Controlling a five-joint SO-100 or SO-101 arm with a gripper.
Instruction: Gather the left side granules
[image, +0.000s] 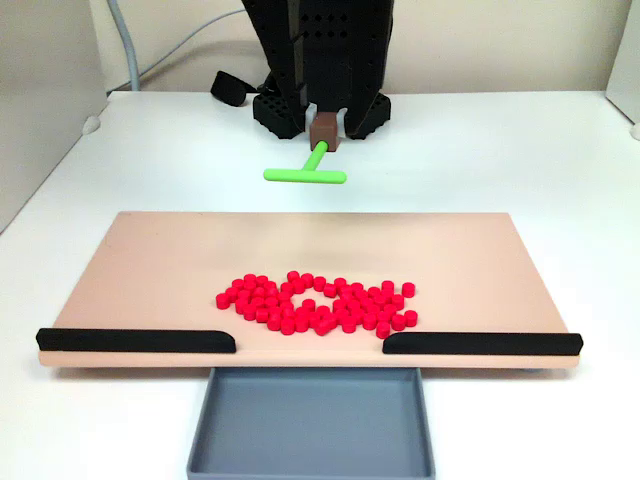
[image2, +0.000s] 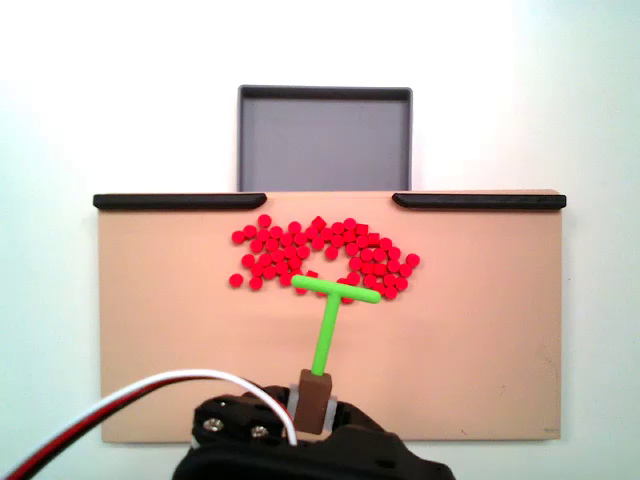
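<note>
Dozens of red granules (image: 318, 303) lie in a loose oval cluster near the front middle of the tan board (image: 150, 270) in a fixed view, between two black strips (image: 135, 340) and just behind a grey tray (image: 310, 420) on the white tabletop (image: 560, 160). Behind the board, the hand (image: 324, 131) is clenched on the brown block of a green T-shaped tool (image: 305, 172).

From the fixed view behind the arm, the tool's crossbar sits at the cluster's near edge, with the granules spread beyond it toward the tray.
</note>
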